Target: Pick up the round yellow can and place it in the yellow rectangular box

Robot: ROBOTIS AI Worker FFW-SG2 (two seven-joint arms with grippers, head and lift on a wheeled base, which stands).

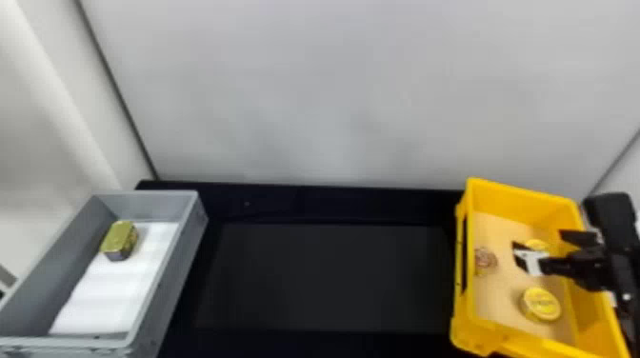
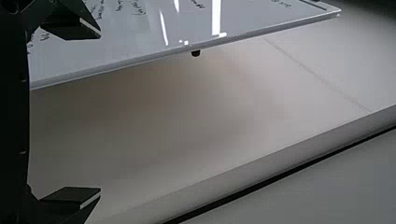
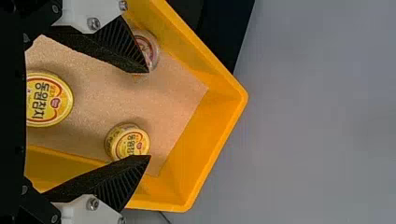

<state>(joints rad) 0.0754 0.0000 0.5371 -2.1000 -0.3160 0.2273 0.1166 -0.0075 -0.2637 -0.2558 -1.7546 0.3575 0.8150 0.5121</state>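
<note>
Hovering right hand (image 1: pixel 538 239) over yellow box (image 1: pixel 519 204)

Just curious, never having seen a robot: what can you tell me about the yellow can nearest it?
The can is round and squat, with yellow sides. Its top has a red ring and dark print, and looks closed. It sits upright, top up, on the tan liner inside the yellow box. The right fingers don't touch it.

The box (image 1: pixel 519 193) is yellow, the nearer can (image 3: pixel 49 99) yellow with red curves, the bin (image 1: pixel 178 281) grey.
</note>
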